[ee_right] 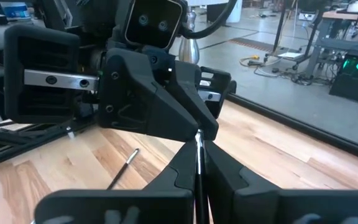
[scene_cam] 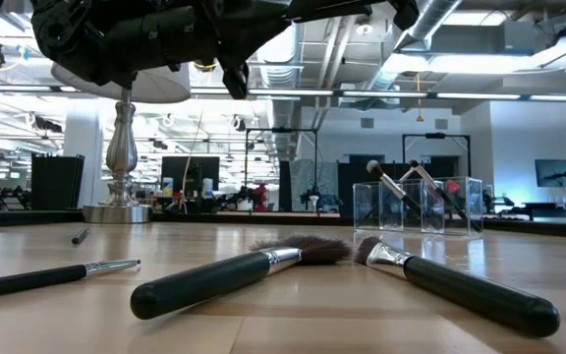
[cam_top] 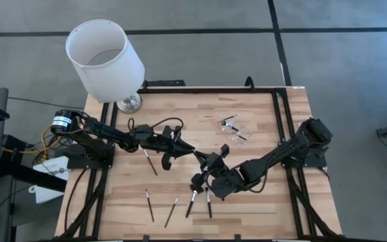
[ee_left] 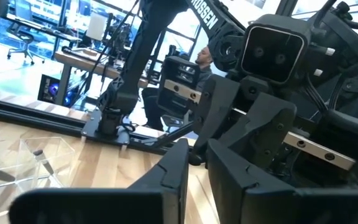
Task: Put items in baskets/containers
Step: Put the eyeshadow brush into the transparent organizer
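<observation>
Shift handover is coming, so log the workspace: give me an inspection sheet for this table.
Surface: wooden table, no spills seen.
Job's things: several loose brushes on the table; clear container holds a few more.
Clutter: white-shaded lamp at one corner.
End effectors: right end effector shut on a thin brush; left end effector meets it mid-table.
Cables: bundle at left arm's base.
Surroundings: grey floor.

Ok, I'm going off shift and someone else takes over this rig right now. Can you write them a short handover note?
Right gripper: mid-table, jaws shut on a thin brush.
Left gripper: mid-table, tip to tip with the right one.
Container: far side, right of centre.
Done: at least two brushes stand in the container.
Left: the thin brush, plus five loose brushes lying on the table.
</observation>
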